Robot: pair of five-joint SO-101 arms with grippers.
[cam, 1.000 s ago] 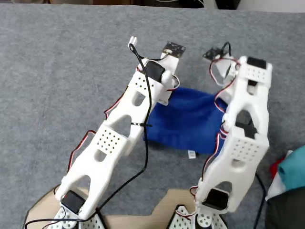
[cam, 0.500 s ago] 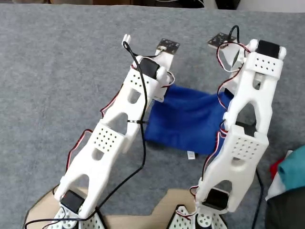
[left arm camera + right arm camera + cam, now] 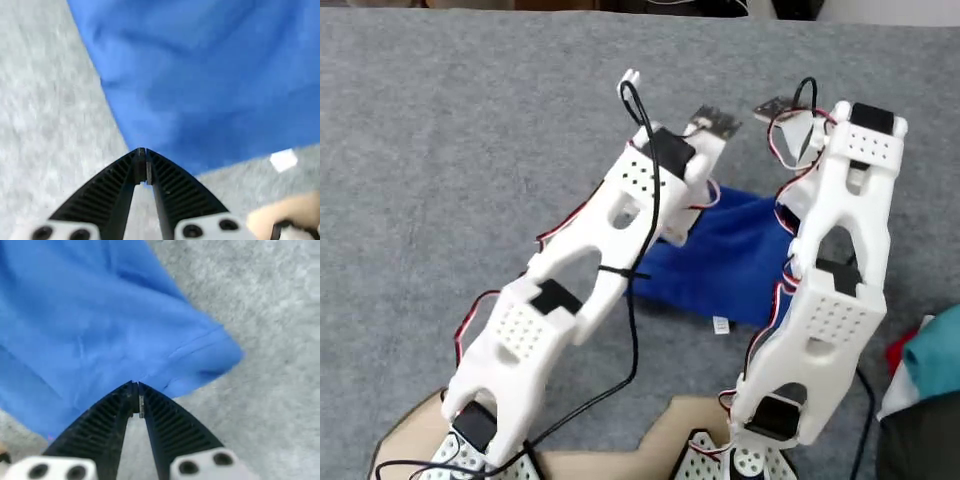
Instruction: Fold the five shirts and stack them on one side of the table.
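A folded blue shirt (image 3: 730,262) lies flat on the grey table cover, with a small white tag (image 3: 721,323) at its near edge. My left arm (image 3: 620,215) reaches over the shirt's left edge, my right arm (image 3: 835,250) over its right edge. In the left wrist view my left gripper (image 3: 141,159) is shut, tips above the border of the blue shirt (image 3: 210,75), nothing visibly pinched; the tag (image 3: 283,160) lies off to one side. My right gripper (image 3: 135,392) is shut too, tips over a folded corner of the shirt (image 3: 100,325).
A heap of clothes, teal, red and dark grey (image 3: 928,375), sits at the table's right edge. The grey cover (image 3: 440,160) stretches wide and bare to the left and behind. A wooden base plate (image 3: 620,455) holds the arms at the front.
The left arm has risen and drawn back slightly, over the shirt's left edge, with its elbow dropped. The right arm rose and then eased back slightly. The shirt has stayed in place.
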